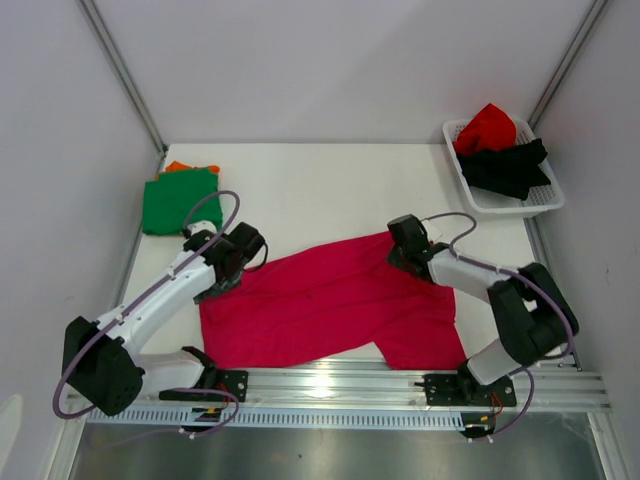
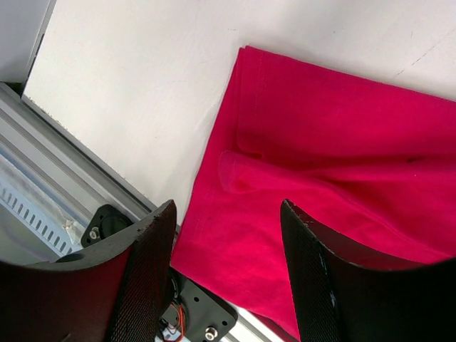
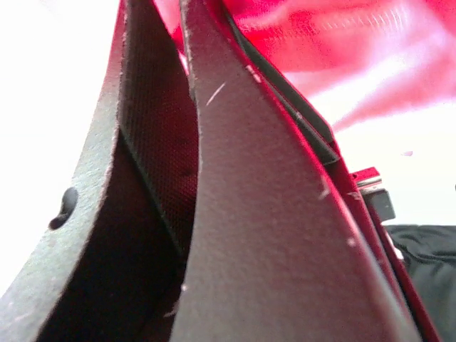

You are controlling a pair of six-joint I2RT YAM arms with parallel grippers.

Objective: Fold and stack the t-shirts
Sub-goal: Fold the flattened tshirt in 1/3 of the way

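A magenta-pink t-shirt lies spread and wrinkled across the near middle of the table. My left gripper hangs open over the shirt's left edge, the cloth showing between its fingers with nothing in them. My right gripper is low at the shirt's upper right edge. Its fingers stand close together with a narrow gap against pink cloth; a pinch on it does not show. A folded green t-shirt lies on an orange one at the far left.
A white lattice basket at the far right corner holds a red t-shirt and a black one. An aluminium rail with the arm bases runs along the near edge. Grey walls enclose the table.
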